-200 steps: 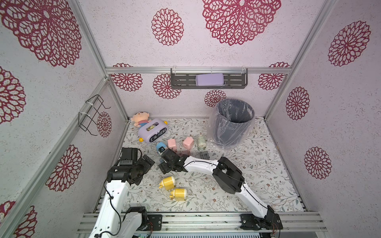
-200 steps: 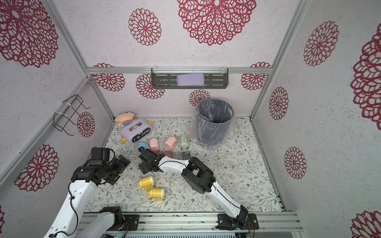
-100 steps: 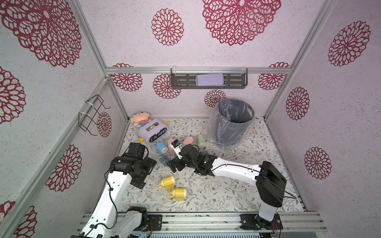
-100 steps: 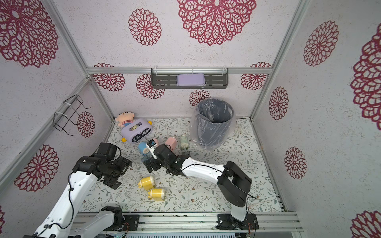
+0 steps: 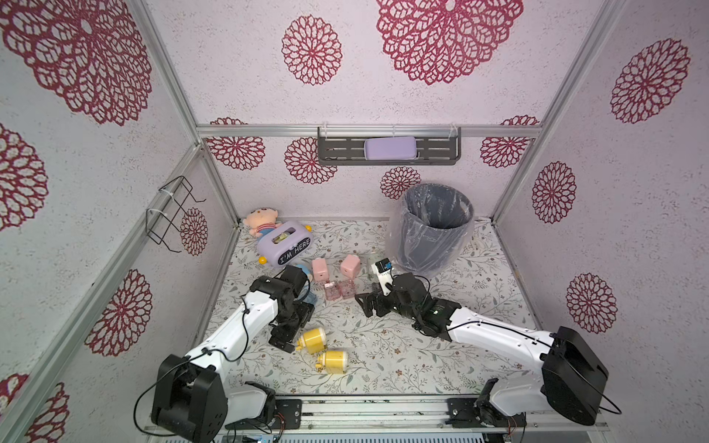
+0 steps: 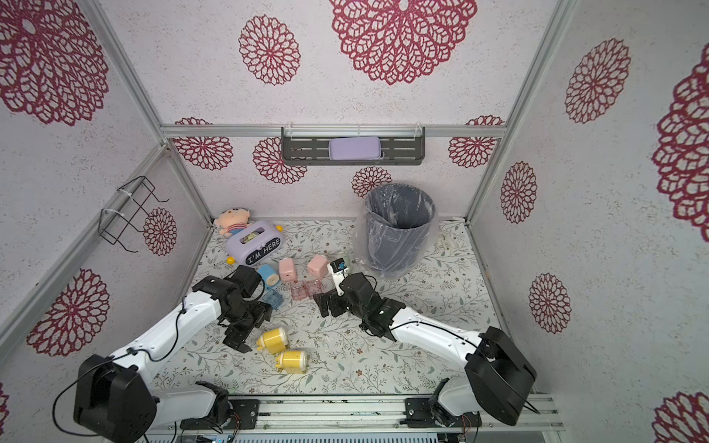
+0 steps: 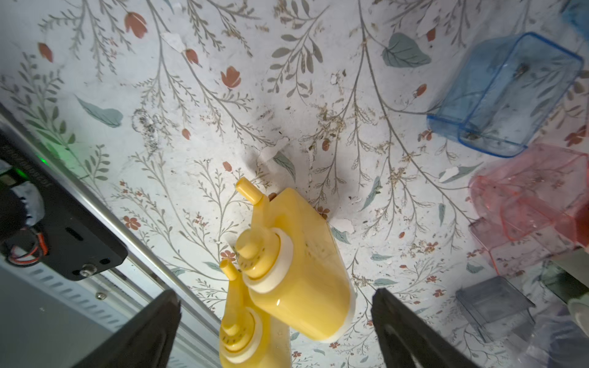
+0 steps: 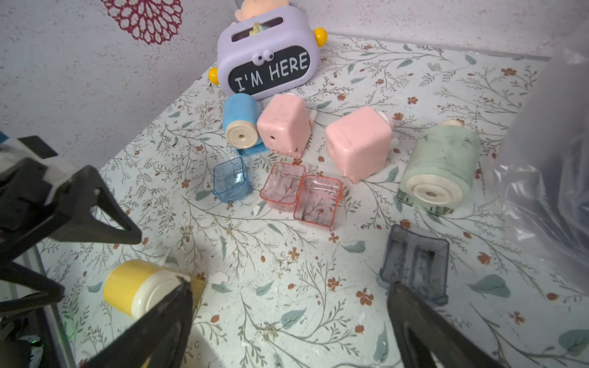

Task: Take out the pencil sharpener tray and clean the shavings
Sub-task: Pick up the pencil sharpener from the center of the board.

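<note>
Two yellow pencil sharpeners (image 5: 312, 339) (image 7: 299, 264) lie on their sides near the table's front. My left gripper (image 5: 293, 326) (image 7: 275, 294) hangs open above the farther one, its fingers either side and not touching. Farther back lie a clear blue tray (image 8: 231, 183), two clear pink trays (image 8: 282, 186) and a grey tray (image 8: 414, 264), all out of their sharpeners. My right gripper (image 5: 366, 305) (image 8: 290, 286) is open and holds nothing, raised over bare table beside the grey tray.
Blue (image 8: 240, 122), pink (image 8: 283, 126) and green (image 8: 439, 169) sharpeners stand behind the trays. A lined grey bin (image 5: 433, 226) is at the back right. A purple toaster toy (image 5: 286, 243) and a doll (image 5: 261, 222) fill the back left corner.
My right arm has swung back from the left side to the middle right. The left gripper has moved forward and right, over the yellow sharpeners.
</note>
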`<action>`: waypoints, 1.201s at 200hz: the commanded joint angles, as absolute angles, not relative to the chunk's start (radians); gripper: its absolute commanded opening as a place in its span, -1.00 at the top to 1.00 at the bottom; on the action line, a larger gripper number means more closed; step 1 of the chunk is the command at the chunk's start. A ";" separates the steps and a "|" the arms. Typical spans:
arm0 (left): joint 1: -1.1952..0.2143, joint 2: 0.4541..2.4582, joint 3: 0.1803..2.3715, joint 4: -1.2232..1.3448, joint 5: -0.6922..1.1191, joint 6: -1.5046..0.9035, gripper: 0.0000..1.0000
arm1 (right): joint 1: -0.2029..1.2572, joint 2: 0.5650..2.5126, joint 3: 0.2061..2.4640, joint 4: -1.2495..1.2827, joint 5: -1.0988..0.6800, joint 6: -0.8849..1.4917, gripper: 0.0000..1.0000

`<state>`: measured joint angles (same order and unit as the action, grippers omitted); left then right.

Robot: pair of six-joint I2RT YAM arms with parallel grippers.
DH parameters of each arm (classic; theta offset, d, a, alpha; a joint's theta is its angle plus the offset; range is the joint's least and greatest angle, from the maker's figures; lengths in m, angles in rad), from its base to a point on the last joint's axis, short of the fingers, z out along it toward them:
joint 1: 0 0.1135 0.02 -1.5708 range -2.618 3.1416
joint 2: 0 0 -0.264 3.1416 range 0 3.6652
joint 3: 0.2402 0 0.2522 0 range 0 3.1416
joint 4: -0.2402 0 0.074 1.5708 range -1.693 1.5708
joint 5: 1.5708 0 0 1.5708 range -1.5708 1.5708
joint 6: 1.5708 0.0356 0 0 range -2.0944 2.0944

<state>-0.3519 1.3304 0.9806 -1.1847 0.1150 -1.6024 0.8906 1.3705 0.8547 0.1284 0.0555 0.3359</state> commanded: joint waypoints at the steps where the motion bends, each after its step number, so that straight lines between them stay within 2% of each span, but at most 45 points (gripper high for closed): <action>1: -0.380 1.402 1.022 -1.151 0.156 -1.674 -0.95 | 0.885 1.316 0.827 0.187 0.060 0.360 -0.98; 88: -0.429 1.551 1.012 -1.091 0.198 -1.759 -0.98 | 0.882 1.273 0.759 0.228 0.033 0.365 -0.98; 137: -0.481 1.526 1.026 -1.176 0.192 -1.802 -0.95 | 0.882 1.287 0.740 0.253 0.005 0.370 -0.98; 177: -0.499 1.470 0.976 -1.125 0.170 -1.880 -0.95 | 0.882 1.296 0.730 0.276 -0.034 0.375 -0.97; 240: -0.497 1.545 1.048 -1.085 0.141 -1.887 -0.95 | 0.880 1.260 0.712 0.260 -0.032 0.349 -0.98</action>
<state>-0.4950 1.5097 1.0206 -1.1065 0.0887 -1.7267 0.8860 1.3041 0.7250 0.2317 -0.0273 0.3595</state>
